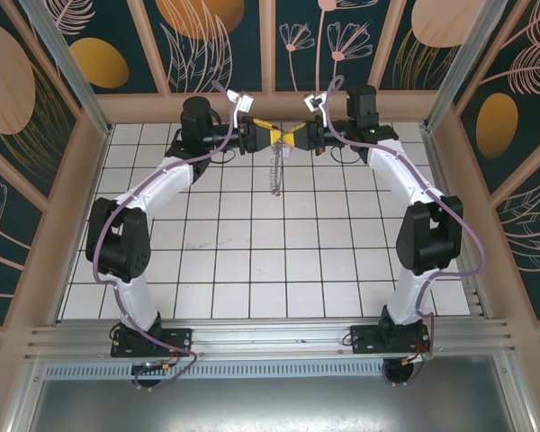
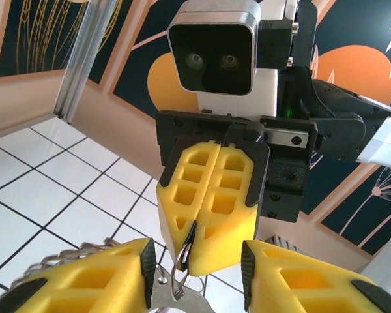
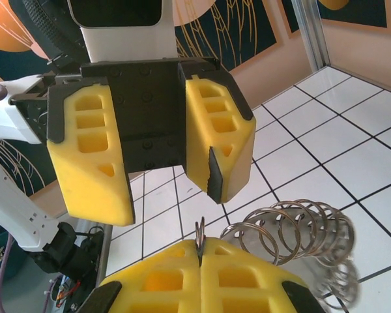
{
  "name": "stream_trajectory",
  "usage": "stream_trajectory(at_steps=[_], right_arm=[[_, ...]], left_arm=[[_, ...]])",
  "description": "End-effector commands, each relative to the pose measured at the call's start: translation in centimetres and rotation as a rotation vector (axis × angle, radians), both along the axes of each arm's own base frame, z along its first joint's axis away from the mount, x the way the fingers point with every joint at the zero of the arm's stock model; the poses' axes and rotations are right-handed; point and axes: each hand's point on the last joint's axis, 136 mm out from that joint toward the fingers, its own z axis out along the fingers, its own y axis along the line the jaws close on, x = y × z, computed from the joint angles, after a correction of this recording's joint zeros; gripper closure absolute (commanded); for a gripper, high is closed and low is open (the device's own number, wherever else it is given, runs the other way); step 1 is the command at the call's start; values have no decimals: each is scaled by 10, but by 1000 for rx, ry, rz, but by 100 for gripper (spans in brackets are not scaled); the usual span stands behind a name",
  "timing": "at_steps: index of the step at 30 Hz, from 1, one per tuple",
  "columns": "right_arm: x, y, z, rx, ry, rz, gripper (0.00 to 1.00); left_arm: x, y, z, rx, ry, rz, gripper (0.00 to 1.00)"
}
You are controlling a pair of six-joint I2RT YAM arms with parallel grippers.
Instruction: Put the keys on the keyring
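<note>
Both grippers meet nose to nose above the far end of the table. My right gripper is shut on one small metal ring of the keyring, whose other rings coil off to the right. In the top view the keyring hangs down from the two grippers. My left gripper is open, its fingers standing either side of the right gripper's tip and the pinched ring. A flat metal piece of the keyring lies just below. The keys are out of view.
The back wall of the enclosure stands close behind the grippers. White tiled floor stretches toward the arm bases. Purple cables run along both arms.
</note>
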Motion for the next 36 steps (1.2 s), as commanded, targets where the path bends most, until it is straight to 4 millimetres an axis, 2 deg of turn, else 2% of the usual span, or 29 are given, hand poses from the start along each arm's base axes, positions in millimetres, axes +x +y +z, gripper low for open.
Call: stream_trajectory(at_steps=[1, 6, 15, 26, 31, 34, 36], right_arm=[[-13, 0, 26, 43, -75, 41, 100], [-12, 0, 27, 43, -78, 37, 100], [-8, 1, 25, 48, -77, 30, 100], [-7, 1, 25, 52, -74, 33, 100], [-7, 2, 23, 51, -70, 34, 100], [-7, 2, 24, 51, -74, 34, 100], [-7, 1, 24, 51, -75, 32, 100]], left_arm=[[0, 0, -6, -14, 1, -23, 60], [1, 0, -12, -16, 16, -21, 59], [-1, -1, -9, -36, 14, -37, 66], [-3, -6, -6, -59, 11, -59, 78], [-4, -10, -6, -69, 17, -67, 78], [-3, -10, -9, -66, 21, -62, 72], [-3, -10, -11, -65, 24, -61, 72]])
